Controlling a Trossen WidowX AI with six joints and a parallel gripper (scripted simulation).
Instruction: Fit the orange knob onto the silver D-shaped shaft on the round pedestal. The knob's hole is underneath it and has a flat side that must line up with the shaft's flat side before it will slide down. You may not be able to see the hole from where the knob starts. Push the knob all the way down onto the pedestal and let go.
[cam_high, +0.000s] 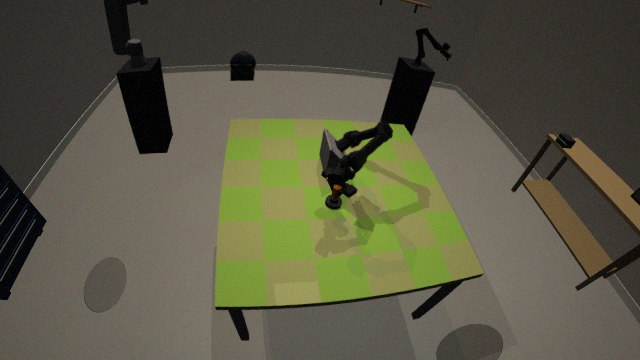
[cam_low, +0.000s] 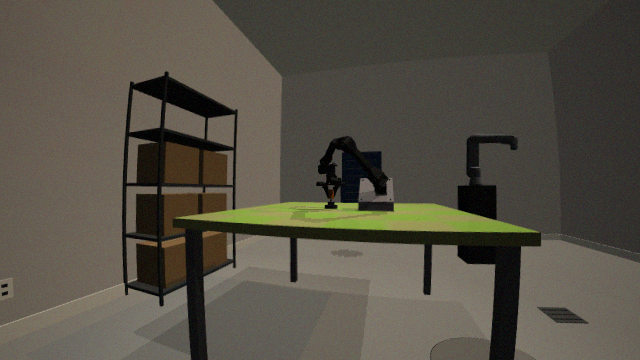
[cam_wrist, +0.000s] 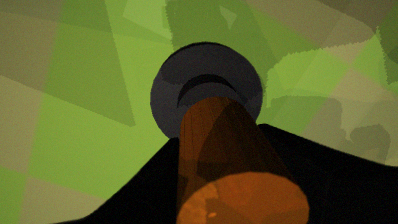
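The orange knob (cam_high: 337, 188) (cam_low: 331, 194) (cam_wrist: 244, 197) is upright, with its round top toward the wrist camera. My gripper (cam_high: 336, 193) (cam_low: 331, 196) (cam_wrist: 218, 138) is shut on it, with one dark finger on each side in the wrist view. The dark round pedestal (cam_high: 329, 204) (cam_low: 330, 206) (cam_wrist: 167, 65) stands on the table directly below the knob. The knob's lower end overlaps the pedestal's near part in the wrist view. The silver shaft, its flat side and the knob's hole are hidden. I cannot tell whether the lower end touches the pedestal.
The green and tan checkered table (cam_high: 242, 240) (cam_low: 430, 220) carries the arm and pedestal. A pale upright panel (cam_high: 328, 150) (cam_low: 370, 190) stands by the arm's base. Dark shadows of the arm fall on the table beside the pedestal.
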